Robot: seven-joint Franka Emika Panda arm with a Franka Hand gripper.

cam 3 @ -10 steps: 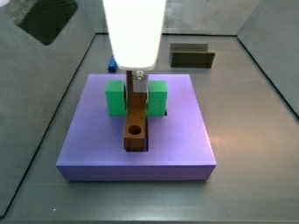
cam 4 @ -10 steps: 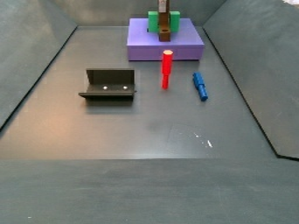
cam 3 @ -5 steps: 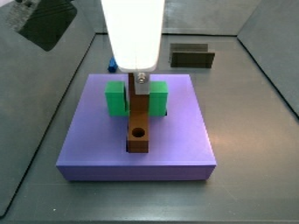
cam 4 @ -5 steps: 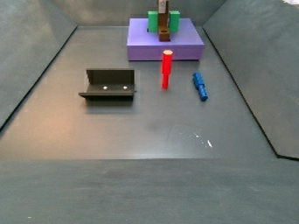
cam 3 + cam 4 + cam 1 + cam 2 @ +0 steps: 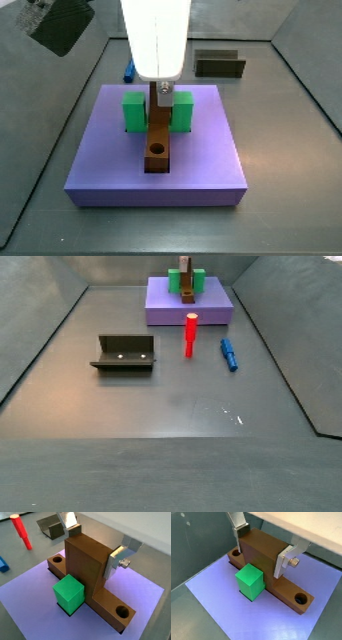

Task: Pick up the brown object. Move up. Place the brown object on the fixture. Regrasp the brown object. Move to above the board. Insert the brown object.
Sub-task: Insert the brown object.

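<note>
In both wrist views the gripper (image 5: 93,544) holds the brown bar (image 5: 87,572) between its fingers (image 5: 122,556), over the purple board (image 5: 40,612), beside the green block (image 5: 70,594). In a side view the bar (image 5: 159,140) is above the board's (image 5: 201,170) slot. In a side view the fixture (image 5: 124,353) stands well apart, near the red peg (image 5: 191,334).

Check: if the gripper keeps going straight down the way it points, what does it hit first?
Likely the board. The gripper points straight down over it, shut on the brown object, which is still above the board's central slot between the green block's arms. How much travel remains is unclear.
</note>
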